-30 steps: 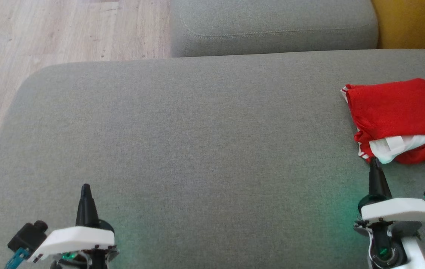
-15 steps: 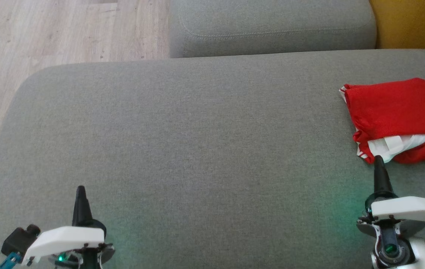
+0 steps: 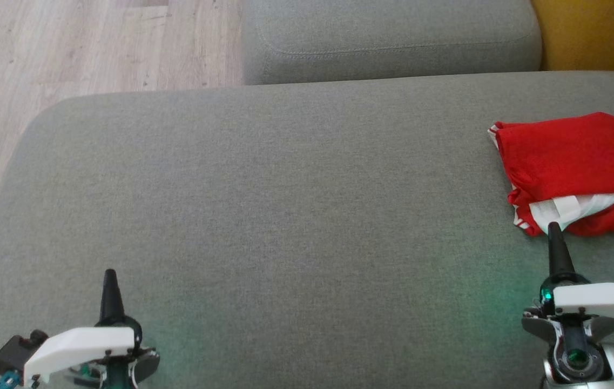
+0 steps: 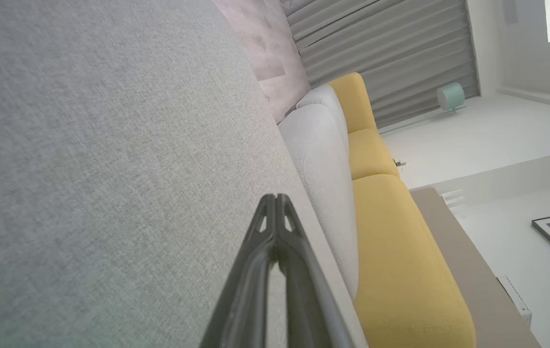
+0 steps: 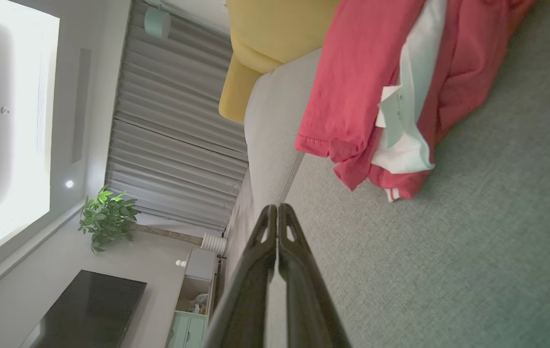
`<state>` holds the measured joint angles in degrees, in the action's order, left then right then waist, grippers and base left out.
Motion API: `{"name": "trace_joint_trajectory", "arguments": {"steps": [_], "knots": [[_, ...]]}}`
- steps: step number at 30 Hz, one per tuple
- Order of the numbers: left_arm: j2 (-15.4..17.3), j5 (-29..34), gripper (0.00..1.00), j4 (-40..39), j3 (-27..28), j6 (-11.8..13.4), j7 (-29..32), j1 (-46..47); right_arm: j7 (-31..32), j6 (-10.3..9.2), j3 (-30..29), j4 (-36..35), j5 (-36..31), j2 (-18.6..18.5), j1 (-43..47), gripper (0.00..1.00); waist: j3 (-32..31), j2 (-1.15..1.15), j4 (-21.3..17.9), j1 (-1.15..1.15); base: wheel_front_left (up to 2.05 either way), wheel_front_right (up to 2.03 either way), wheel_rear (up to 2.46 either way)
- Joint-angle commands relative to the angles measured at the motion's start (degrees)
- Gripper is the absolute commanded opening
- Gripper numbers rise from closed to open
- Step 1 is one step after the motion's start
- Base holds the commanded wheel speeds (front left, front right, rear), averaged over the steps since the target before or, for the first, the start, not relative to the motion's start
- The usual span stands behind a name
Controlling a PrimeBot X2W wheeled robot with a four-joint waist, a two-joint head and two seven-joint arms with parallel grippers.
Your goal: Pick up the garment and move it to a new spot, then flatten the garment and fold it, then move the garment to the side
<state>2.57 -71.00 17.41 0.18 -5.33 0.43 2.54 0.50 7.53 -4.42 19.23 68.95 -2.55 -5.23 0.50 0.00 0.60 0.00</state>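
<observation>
Left fingers [image 3: 109, 289] eased to the left | garment [image 3: 571, 159] red, folded, white layer showing

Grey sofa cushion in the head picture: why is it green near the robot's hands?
Head view: a green glow tints the grey fabric sofa cushion beside the left gripper and right gripper, likely from small green lights on their wrists. Right wrist view: the same tint.

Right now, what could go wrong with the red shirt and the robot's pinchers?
1. The right gripper, shut, points at the red garment's near edge; a nudge forward could snag the white layer and spoil the fold.
2. The garment runs past the head view's right edge, so its far side is unseen; a push might slide it off the grey cushion.
</observation>
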Motion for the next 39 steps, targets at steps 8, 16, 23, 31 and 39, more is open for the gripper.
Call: {"name": "trace_joint_trajectory", "arguments": {"steps": [8,16,23,31,39], "knots": [[0.25,-5.83,0.0,-2.48,3.02,-0.9,1.61,3.34,1.68,-0.03,-0.1,-2.95,6.44,-0.27,-1.33,0.0,-0.08,0.0,-0.15,0.0,0.0,0.0,0.0],[0.27,-10.52,0.0,-2.74,4.03,-1.29,2.97,3.44,3.0,-0.03,-0.71,-3.64,11.57,-0.28,-1.22,0.0,-0.15,0.0,-0.29,0.0,0.0,0.0,0.0],[0.29,-14.62,0.0,-2.97,4.91,-1.62,4.15,3.52,4.15,-0.04,-1.25,-4.24,16.05,-0.3,-1.12,0.0,-0.22,0.0,-0.41,0.0,0.0,0.0,0.0],[0.3,-18.72,0.0,-3.2,5.8,-1.95,5.34,3.61,5.3,-0.04,-1.78,-4.85,20.54,-0.31,-1.01,0.0,-0.28,0.0,-0.53,0.0,0.0,0.0,0.0],[0.31,-21.18,0.0,-3.34,6.33,-2.15,6.04,3.66,5.99,-0.04,-2.1,-5.21,23.22,-0.32,-0.95,0.0,-0.32,0.0,-0.6,0.0,0.0,0.0,0.0]]}}
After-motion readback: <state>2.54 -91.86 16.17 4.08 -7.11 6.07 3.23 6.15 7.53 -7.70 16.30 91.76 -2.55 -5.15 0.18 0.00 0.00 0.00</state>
